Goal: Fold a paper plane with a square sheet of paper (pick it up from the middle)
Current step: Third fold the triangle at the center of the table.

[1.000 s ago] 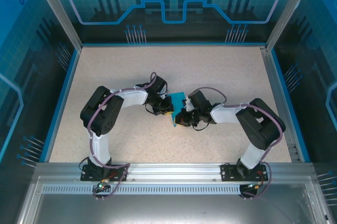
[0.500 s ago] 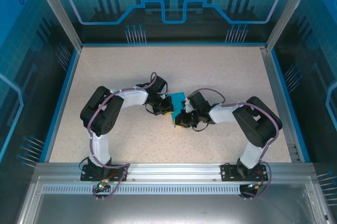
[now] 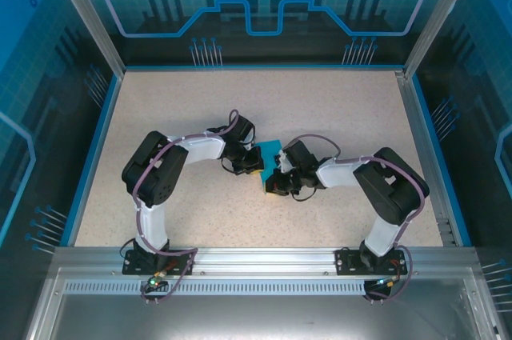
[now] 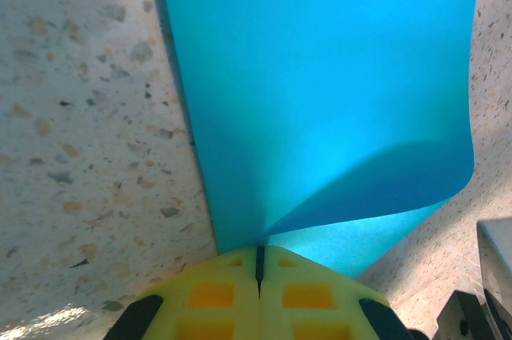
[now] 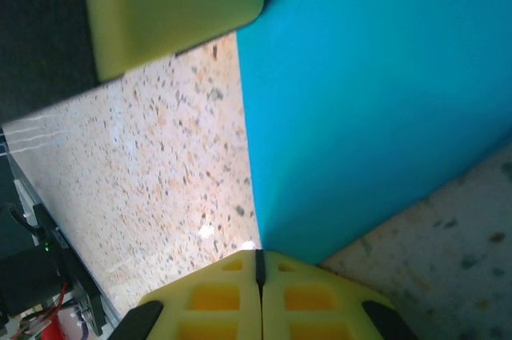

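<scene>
The cyan-blue square sheet of paper point(image 3: 270, 149) is held between both grippers at the table's middle, doubled over along a crease. My left gripper point(image 3: 254, 164) is shut on one corner of it. In the left wrist view the sheet point(image 4: 320, 76) rises from the closed yellow fingertips point(image 4: 232, 292), with a lower flap curling out to the right. My right gripper point(image 3: 277, 181) is shut on the sheet's near edge. In the right wrist view the sheet point(image 5: 376, 92) spreads up and right from the fingertips point(image 5: 304, 296). The paper plane is out of view.
The speckled table point(image 3: 192, 108) is bounded by blue rims and glass walls point(image 3: 264, 4). The left gripper's yellow finger point(image 5: 172, 8) sits close by at the top left of the right wrist view. An aluminium rail point(image 3: 264, 260) runs along the near edge.
The right arm's elbow has drawn slightly left, towards the paper. The left arm and the sheet have stayed almost where they were.
</scene>
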Controlling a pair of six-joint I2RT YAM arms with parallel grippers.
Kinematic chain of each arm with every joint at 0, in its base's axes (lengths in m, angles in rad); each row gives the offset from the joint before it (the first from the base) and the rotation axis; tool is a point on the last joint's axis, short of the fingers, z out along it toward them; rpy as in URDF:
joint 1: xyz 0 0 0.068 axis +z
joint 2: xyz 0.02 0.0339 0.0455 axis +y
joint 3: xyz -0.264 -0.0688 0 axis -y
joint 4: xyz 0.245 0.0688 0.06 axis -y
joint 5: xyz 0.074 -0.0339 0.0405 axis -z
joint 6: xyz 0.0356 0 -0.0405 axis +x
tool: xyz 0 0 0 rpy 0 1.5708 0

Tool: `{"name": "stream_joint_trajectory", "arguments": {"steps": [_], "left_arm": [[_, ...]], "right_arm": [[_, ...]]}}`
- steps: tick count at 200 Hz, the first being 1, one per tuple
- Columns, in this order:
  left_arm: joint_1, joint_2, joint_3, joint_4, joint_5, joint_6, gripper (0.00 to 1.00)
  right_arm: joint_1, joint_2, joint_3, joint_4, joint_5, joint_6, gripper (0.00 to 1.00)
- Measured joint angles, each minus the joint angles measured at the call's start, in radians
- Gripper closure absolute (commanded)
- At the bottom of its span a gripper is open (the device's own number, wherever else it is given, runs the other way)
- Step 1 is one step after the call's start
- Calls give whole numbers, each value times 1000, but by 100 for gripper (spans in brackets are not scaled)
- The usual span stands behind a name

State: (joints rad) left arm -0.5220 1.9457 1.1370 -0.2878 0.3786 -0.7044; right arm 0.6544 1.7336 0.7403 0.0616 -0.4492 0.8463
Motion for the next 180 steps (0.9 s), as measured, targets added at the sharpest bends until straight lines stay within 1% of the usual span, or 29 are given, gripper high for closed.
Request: {"name": "stream_joint_trajectory", "arguments": {"steps": [27, 76, 116, 141, 180], "left_arm": [[0, -1, 0, -1, -1, 0, 99], [-1, -1, 0, -2, -2, 0, 99], [-1, -1, 0, -2, -2, 0, 99], [-1, -1, 0, -2, -2, 0, 99], [-1, -1, 0, -2, -2, 0, 99]], "right_arm": [[18, 0, 2, -24, 6, -10, 95], [17, 3, 24, -57, 8, -10, 95], [-28, -75, 69, -87, 50, -19, 96], [-53, -40, 113, -71, 58, -27, 96], [-66, 28, 115, -70, 77, -29, 96]]}}
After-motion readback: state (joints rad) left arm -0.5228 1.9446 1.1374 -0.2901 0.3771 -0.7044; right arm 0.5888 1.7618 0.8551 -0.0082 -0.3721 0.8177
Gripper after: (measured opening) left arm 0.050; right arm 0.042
